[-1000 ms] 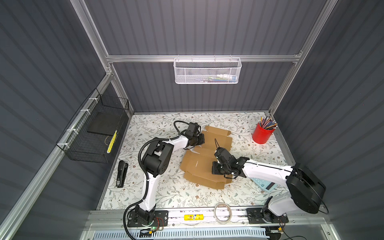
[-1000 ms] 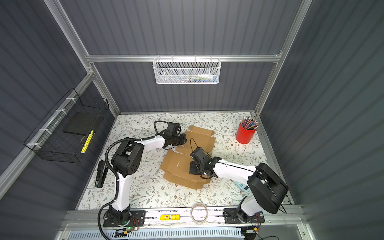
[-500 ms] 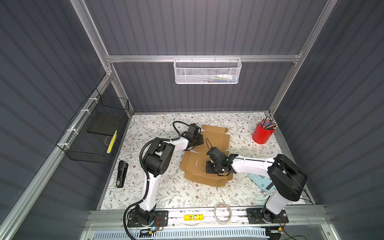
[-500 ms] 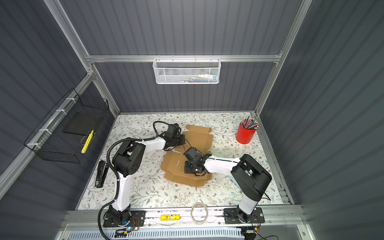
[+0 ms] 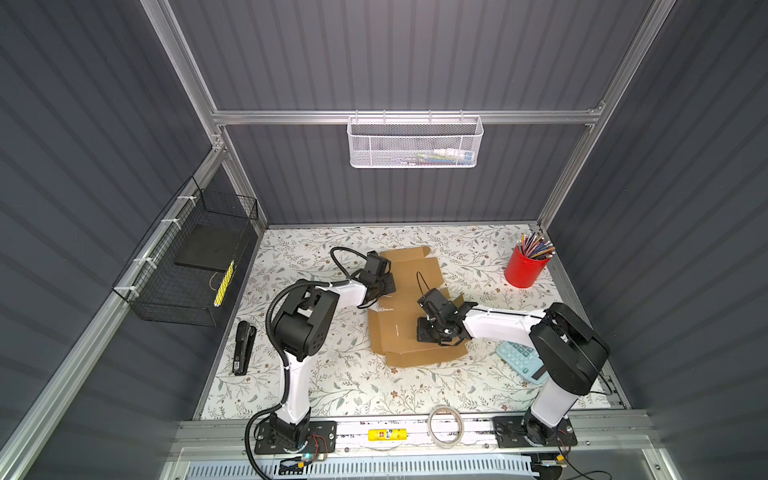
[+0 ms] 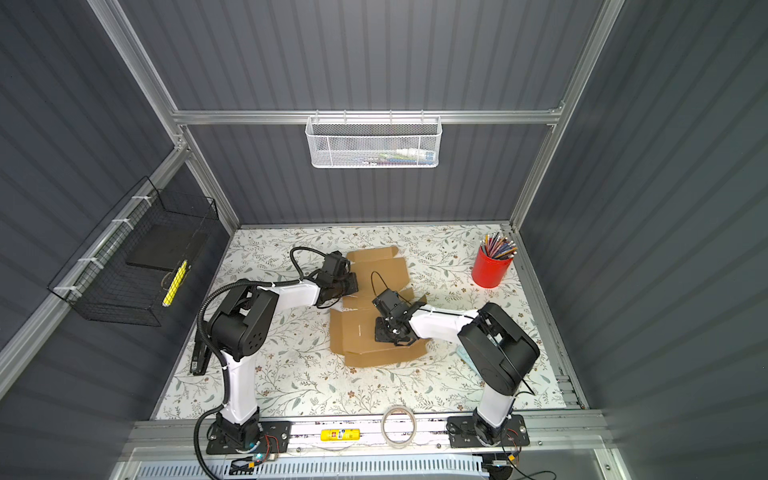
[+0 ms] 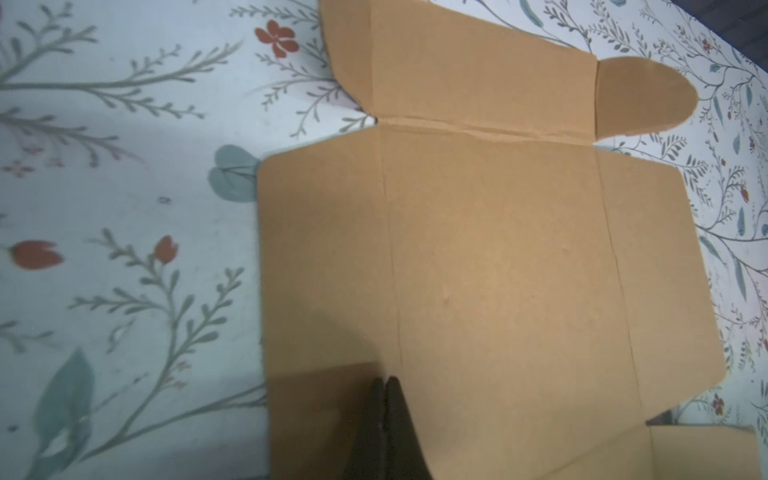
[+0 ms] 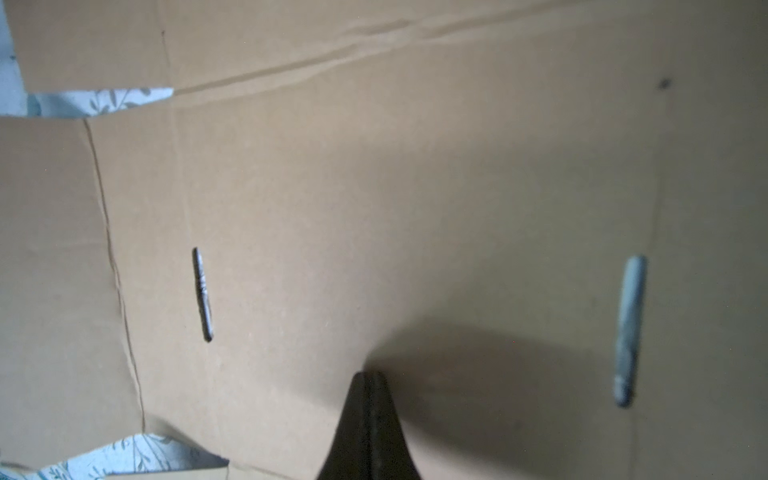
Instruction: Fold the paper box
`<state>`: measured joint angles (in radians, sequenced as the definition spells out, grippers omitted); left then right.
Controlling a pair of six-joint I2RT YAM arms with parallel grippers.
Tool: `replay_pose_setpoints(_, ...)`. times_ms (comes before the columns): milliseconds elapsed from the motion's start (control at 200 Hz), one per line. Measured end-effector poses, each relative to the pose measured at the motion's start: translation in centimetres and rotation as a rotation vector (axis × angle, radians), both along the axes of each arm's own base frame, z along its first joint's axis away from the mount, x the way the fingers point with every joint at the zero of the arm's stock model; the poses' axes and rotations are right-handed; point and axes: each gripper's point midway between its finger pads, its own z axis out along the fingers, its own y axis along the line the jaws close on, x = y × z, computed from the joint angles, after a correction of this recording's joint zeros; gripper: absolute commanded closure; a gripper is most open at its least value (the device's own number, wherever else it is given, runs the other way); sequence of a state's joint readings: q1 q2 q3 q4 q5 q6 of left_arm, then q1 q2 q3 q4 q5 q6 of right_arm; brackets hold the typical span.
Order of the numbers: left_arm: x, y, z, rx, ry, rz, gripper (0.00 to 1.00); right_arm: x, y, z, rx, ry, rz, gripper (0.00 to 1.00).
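The paper box [image 5: 395,332] [image 6: 357,336] is a flat brown die-cut cardboard sheet lying unfolded mid-table in both top views. My left gripper [image 5: 385,289] [image 6: 348,286] is shut with its tips down on the sheet's far-left panel. In the left wrist view the closed tips [image 7: 384,380] rest on the cardboard [image 7: 498,257] beside a crease; a rounded tab [image 7: 640,99] lies beyond. My right gripper [image 5: 424,333] [image 6: 382,330] is shut too, tips [image 8: 368,374] pressing the sheet's middle panel [image 8: 415,187] between two narrow slots [image 8: 202,295]. Neither gripper holds anything.
A red cup of pencils [image 5: 525,270] stands at the back right. A pale blue calculator [image 5: 519,359] lies under the right arm, a black stapler [image 5: 243,347] at the left edge, a tape roll [image 5: 445,419] on the front rail. A black wire basket [image 5: 187,266] hangs left.
My right gripper has lowered onto the sheet. The left gripper has shifted leftward. Both stayed shut.
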<state>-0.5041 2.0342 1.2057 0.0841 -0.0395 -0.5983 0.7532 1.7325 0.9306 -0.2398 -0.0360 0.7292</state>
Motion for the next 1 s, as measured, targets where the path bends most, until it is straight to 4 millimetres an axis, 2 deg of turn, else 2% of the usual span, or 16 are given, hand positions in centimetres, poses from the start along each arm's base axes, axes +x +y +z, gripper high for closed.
replay_pose_setpoints(300,-3.3,2.7,-0.1,0.018,0.034,0.041,1.00,3.9,-3.3,0.0,-0.040,-0.010,-0.053,1.00)
replay_pose_setpoints(735,-8.2,4.4,-0.3,-0.078,0.079,0.084,1.00,10.0,-4.7,0.2,-0.091,-0.037,-0.051,1.00)
replay_pose_setpoints(895,-10.0,4.8,0.0,-0.096,0.119,0.083,1.00,11.3,-5.6,0.4,-0.121,-0.046,-0.045,1.00)
replay_pose_setpoints(1001,-10.4,5.1,0.7,-0.088,0.126,0.081,1.00,11.7,-5.9,1.0,-0.129,-0.061,-0.037,1.00)
